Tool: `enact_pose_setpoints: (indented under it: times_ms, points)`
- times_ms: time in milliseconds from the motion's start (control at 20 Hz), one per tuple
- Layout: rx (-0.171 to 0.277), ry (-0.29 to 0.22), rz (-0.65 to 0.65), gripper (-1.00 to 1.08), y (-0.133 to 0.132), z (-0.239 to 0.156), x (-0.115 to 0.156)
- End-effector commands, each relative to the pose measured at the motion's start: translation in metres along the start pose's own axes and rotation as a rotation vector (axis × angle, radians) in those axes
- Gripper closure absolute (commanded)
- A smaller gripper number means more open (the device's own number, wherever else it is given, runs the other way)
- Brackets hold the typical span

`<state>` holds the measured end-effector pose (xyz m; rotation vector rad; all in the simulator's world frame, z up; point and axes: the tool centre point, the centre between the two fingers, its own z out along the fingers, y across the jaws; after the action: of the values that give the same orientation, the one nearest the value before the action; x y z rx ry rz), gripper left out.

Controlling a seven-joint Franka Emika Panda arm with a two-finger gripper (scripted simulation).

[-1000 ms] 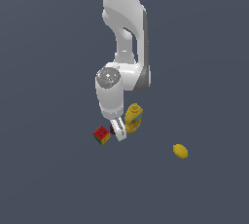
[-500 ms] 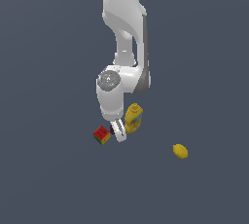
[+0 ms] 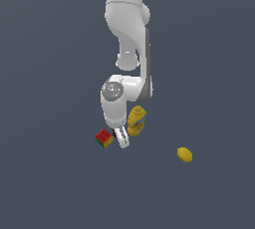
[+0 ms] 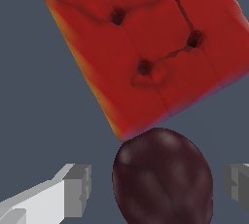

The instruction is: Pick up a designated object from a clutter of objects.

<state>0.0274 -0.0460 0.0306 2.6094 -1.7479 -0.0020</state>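
Note:
The designated object is a tiny dark maroon lump, lying right beside a corner of the red dotted cube. My gripper is open and low over the floor. Its two fingers stand on either side of the lump, with a gap on each side. In the exterior view the gripper is down between the red cube and the yellow bottle-shaped thing. There the lump shows only as a dark speck by the fingers.
A yellow lemon lies apart on the exterior view's right. The red cube sits very close to the lump, and the yellow bottle stands just behind the gripper.
The arm has come down a little, bringing the open fingers lower around the lump. The objects have not moved.

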Motion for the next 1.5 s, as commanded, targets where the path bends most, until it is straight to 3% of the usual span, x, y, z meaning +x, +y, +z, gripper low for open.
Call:
enact_pose_setpoints:
  times_ms: [0, 50, 850, 1450]
  points:
    - [0.001, 0.001, 0.000, -0.92, -0.001, 0.002, 0.000]
    - [0.001, 0.001, 0.000, 1.08, -0.001, 0.002, 0.000]
    - [0.002, 0.001, 0.000, 1.08, -0.001, -0.006, -0.005]
    - [0.002, 0.000, 0.000, 1.08, 0.003, -0.070, -0.048]
